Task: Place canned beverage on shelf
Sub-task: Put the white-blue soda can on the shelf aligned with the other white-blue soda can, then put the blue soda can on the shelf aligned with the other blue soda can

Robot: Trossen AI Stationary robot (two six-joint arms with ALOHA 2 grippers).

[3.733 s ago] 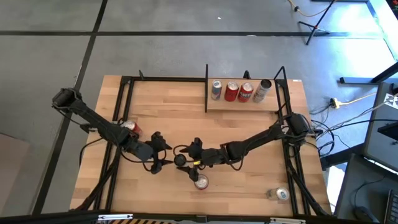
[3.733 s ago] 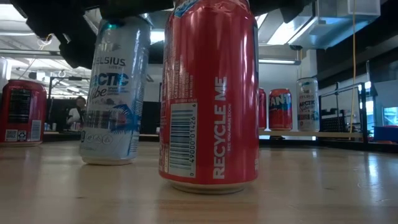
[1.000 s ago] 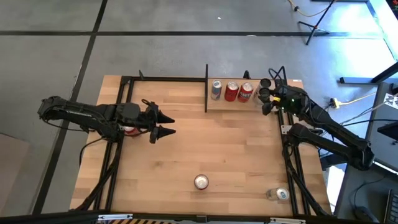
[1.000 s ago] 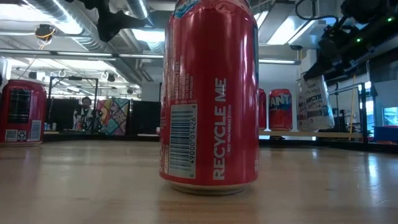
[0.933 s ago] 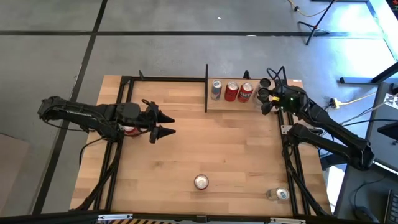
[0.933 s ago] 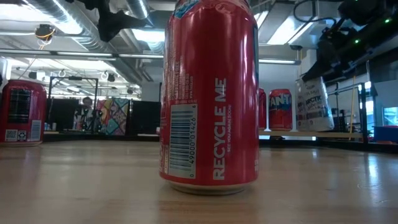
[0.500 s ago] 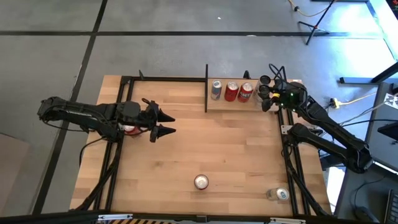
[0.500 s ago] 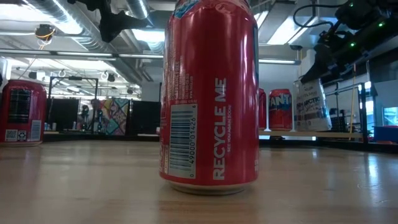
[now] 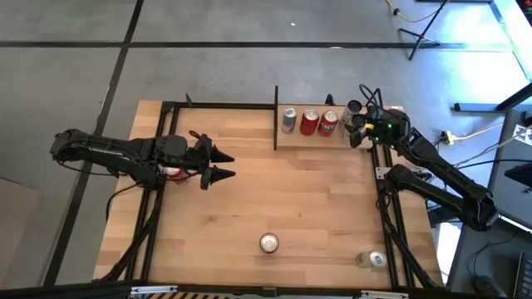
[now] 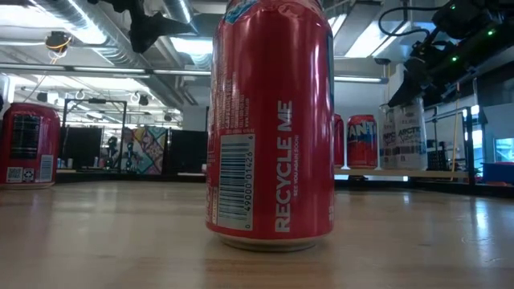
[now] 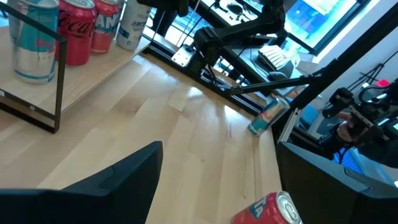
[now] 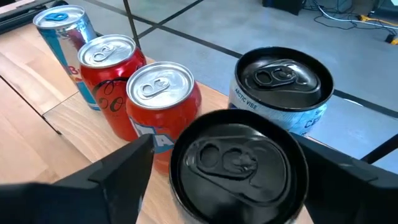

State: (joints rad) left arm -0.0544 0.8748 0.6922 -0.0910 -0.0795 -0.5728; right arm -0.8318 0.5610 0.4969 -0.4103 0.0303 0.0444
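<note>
Cans are numbering eight. Nearest, a red can [image 9: 268, 242] is standing at the table's [image 9: 249, 191] six o'clock, a silver can [image 9: 373, 259] at five o'clock. At nine o'clock the left gripper [image 9: 214, 164] is hanging with fingers spread, holding nothing, above another red can [image 9: 173, 173]. Farthest, at one o'clock, the right gripper [image 9: 357, 129] is reaching over the shelf [image 9: 324, 138], fingers straddling a black-topped can [image 12: 239, 165]. The right wrist view alone is showing five cans there, one being a second black-topped can [image 12: 283, 88].
</note>
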